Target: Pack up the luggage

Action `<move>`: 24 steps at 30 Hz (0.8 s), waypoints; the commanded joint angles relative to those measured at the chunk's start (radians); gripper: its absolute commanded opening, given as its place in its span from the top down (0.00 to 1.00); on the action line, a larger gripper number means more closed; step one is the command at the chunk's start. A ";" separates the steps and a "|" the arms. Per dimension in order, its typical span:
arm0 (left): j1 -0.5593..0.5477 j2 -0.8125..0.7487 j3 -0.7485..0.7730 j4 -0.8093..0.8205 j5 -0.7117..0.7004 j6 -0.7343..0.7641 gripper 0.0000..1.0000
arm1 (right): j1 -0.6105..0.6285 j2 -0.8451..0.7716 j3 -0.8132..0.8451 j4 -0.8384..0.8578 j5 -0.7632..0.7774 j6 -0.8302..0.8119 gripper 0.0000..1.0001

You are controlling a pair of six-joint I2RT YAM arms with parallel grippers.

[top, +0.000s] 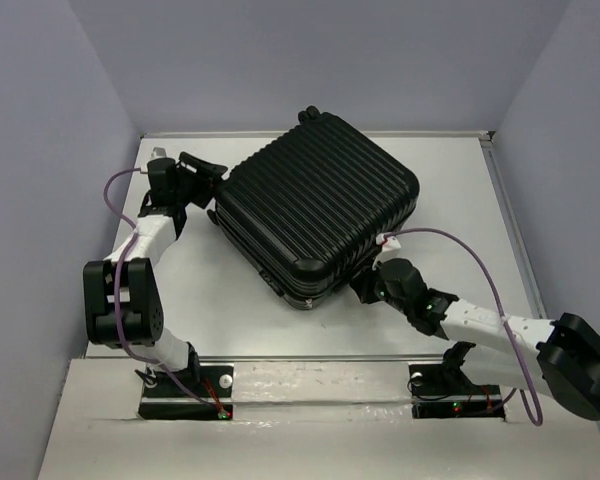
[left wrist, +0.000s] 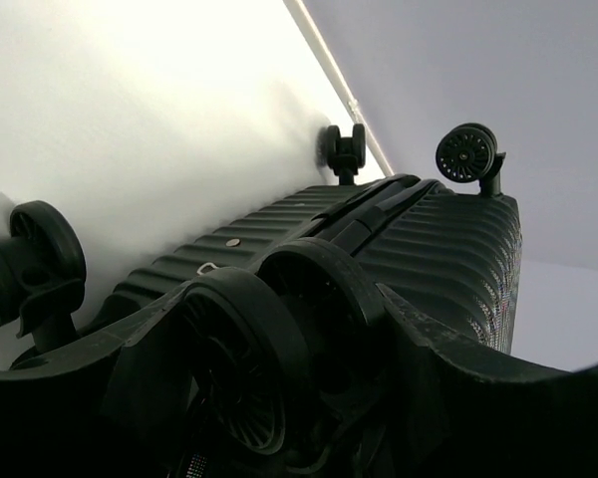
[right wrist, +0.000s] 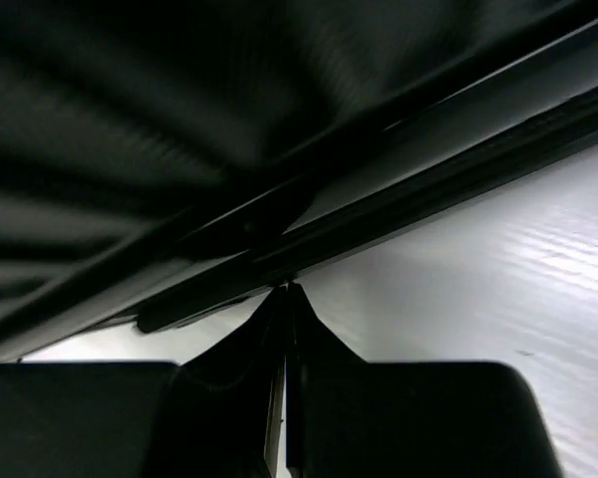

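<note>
1. Top external view: the black suitcase [top: 320,205] lies shut and flat, turned askew, in the middle of the white desk [top: 460,180].
2. Left tool [top: 210,183] is closed, its fingers gripping a wheel [left wrist: 244,373] at the suitcase's left corner.
3. Right tool [right wrist: 289,296] is clenched, tips meeting against the suitcase's near-edge seam.

Remote operator's view: I am looking into a robotics lab test cell. The left arm [top: 150,235] and the right arm [top: 480,320] are sitting bolted on black base plates [top: 180,400] at the near edge of a bare white desk [top: 230,320]. Plain pale wall panels [top: 40,150] are boxing the desk in on three sides. A purple cable [top: 435,231] is looping openly off the right arm, and the luggage [top: 315,215] is lying on the desk under flat, even light.
</note>
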 commanded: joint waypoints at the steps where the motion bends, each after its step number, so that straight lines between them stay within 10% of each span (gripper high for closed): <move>1: 0.017 -0.214 -0.094 0.094 -0.072 0.009 0.94 | -0.157 0.057 0.097 0.146 -0.150 -0.074 0.93; 8: 0.015 -0.525 -0.420 0.124 -0.049 -0.025 0.94 | -0.382 0.237 0.315 0.200 -0.455 -0.212 0.89; 15: 0.017 -0.668 -0.536 0.118 -0.032 -0.029 0.94 | -0.383 0.081 0.205 0.049 -0.553 -0.162 0.43; 24: 0.017 -0.697 -0.430 0.041 -0.027 -0.006 0.94 | -0.235 -0.116 -0.110 0.246 -0.553 -0.031 0.79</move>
